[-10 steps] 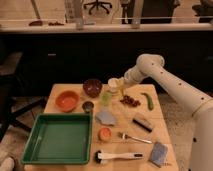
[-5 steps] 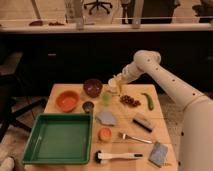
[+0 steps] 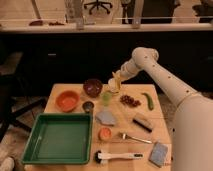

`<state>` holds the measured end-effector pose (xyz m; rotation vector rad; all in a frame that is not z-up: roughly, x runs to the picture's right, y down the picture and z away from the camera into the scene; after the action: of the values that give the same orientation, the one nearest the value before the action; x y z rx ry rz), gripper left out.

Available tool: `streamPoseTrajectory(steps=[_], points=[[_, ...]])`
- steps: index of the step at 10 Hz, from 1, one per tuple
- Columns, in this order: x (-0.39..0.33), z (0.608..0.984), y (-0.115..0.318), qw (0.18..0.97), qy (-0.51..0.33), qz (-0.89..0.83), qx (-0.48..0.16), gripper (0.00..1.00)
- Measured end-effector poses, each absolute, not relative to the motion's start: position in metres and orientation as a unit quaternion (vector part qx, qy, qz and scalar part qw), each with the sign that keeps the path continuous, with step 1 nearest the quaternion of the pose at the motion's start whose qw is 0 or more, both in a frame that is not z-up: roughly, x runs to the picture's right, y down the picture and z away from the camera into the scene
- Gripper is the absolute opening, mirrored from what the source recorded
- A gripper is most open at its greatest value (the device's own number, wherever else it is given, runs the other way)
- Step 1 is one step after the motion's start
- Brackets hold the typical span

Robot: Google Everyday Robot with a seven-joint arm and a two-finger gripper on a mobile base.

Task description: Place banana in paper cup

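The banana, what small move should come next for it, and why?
Probably a short descent straight down. The hand holds the banana above the far edge of the table, and the paper cup sits just below it, beside the dark bowl. The banana looks about lined up with the cup but not yet inside, so lowering before letting go seems safest.

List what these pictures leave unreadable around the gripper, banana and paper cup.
- Gripper, camera view: above the far edge of the table; its hold on the banana is too small and blurred to read.
- Paper cup: partly hidden behind the gripper and banana; its inside cannot be seen.
- Whether the banana touches the cup: cannot tell, they overlap.
- Brush: bristle end too dark to make out.
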<state>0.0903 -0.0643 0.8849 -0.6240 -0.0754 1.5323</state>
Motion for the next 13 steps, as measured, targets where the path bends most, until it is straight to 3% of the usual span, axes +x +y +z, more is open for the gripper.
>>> streamPoseTrajectory(steps=[7, 13], points=[[0.066, 0.906, -0.073, 0.684, -0.027, 0.673, -0.279, 0.0], [0.09, 0.923, -0.074, 0.675, -0.007, 0.688, -0.267, 0.0]])
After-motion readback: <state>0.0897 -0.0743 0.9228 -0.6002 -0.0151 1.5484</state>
